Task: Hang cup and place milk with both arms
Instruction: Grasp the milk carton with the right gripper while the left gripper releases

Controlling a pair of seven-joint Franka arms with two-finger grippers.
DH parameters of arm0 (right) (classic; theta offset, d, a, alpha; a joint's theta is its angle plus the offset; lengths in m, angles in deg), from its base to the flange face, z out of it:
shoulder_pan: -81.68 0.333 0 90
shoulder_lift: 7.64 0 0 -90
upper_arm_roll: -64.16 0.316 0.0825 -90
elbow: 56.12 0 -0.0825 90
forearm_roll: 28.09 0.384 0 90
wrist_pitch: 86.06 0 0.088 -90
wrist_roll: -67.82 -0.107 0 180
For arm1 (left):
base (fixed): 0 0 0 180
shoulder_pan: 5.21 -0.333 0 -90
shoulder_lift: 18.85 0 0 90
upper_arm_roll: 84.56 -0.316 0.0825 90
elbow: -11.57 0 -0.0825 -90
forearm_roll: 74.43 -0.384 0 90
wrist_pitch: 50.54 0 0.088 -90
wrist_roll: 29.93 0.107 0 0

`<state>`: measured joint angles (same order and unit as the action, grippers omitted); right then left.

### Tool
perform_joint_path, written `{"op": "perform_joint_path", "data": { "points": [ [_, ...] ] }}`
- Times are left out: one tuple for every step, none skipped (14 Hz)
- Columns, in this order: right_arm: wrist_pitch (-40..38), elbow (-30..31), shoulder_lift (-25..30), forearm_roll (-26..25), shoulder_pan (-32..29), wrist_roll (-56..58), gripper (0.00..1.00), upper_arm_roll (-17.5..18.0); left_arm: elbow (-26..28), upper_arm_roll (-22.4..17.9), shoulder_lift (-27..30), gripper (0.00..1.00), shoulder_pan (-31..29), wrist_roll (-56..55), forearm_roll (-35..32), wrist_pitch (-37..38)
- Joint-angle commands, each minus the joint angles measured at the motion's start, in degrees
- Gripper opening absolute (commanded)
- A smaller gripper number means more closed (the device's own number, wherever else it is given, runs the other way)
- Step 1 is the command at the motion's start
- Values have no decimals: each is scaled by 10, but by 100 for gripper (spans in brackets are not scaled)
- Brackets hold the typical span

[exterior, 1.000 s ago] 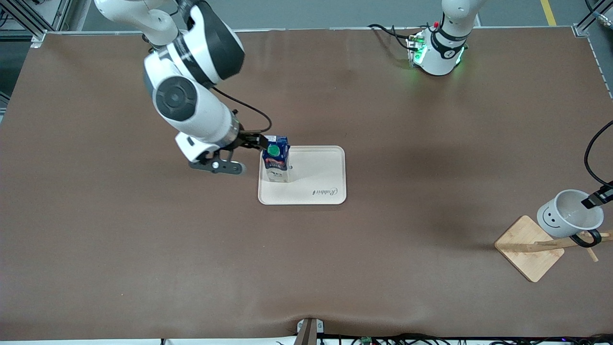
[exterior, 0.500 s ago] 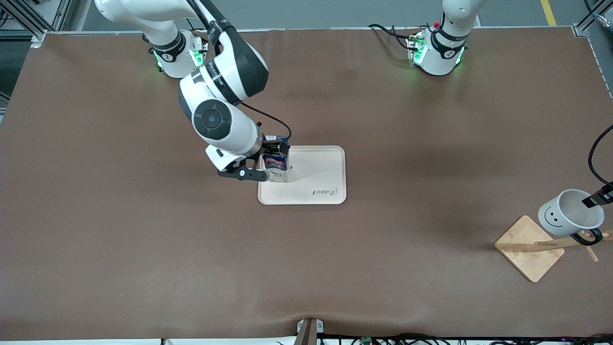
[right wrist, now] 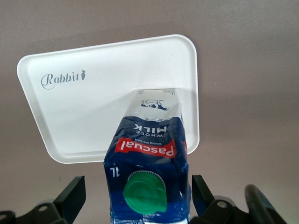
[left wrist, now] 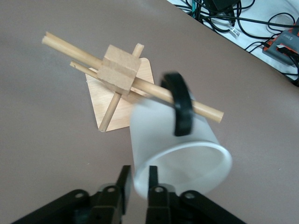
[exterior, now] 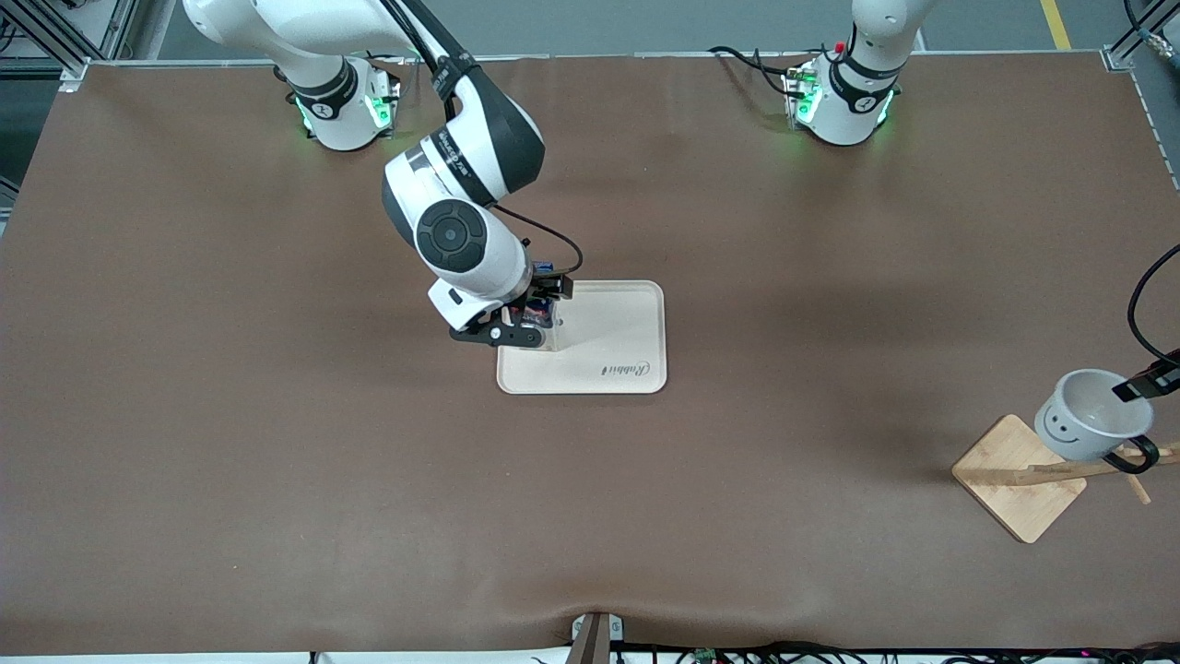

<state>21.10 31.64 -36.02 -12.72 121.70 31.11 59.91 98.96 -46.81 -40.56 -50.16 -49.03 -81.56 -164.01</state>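
Observation:
The milk (exterior: pixel 542 334) stands upright on the white tray (exterior: pixel 618 323), at the tray's end toward the right arm. My right gripper (exterior: pixel 535 312) is over the carton, open, one finger on each side and touching neither. The right wrist view shows the carton (right wrist: pixel 147 154), its green cap (right wrist: pixel 145 191) and the open right gripper (right wrist: pixel 136 198). The cup (exterior: pixel 1088 424) is tilted, its black handle (exterior: pixel 1141 456) looped on a peg of the wooden rack (exterior: pixel 1014 480). My left gripper (exterior: pixel 1136 387) is letting go of the cup's rim. In the left wrist view the left gripper (left wrist: pixel 138 179) is opening at the cup's wall (left wrist: pixel 173 149).
The tray reads "Rabbit" (right wrist: pixel 63 79). The rack (left wrist: pixel 121 70) has several pegs and a square wooden base, near the table edge at the left arm's end. Brown table (exterior: pixel 277 461) all round. Cables (left wrist: pixel 233 18) lie off the table.
My right arm swung in from the side until its gripper came over the milk. My left gripper lowered the cup slightly, handle staying on the peg.

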Motion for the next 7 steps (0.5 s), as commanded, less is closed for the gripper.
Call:
{"op": "perform_joint_path", "data": {
  "points": [
    [11,7,-6,4,14,-3,100,-7,-2,3,3,100,-3,11,6,-5],
    [9,7,-7,4,15,-3,100,-7,-5,4,5,100,-1,10,6,-5],
    [9,12,-6,4,15,-2,100,-7,-5,7,8,100,-1,10,6,-3],
    [8,15,-6,4,14,-2,100,-7,-7,7,10,100,0,10,5,0],
    [6,19,-6,4,14,-2,100,-8,-8,7,17,100,0,12,5,3],
    [7,22,-6,3,13,0,88,-8,-8,9,18,100,1,17,4,5],
    [5,22,-6,2,12,6,59,-8,-8,14,25,100,1,25,3,11]
  ]
}}
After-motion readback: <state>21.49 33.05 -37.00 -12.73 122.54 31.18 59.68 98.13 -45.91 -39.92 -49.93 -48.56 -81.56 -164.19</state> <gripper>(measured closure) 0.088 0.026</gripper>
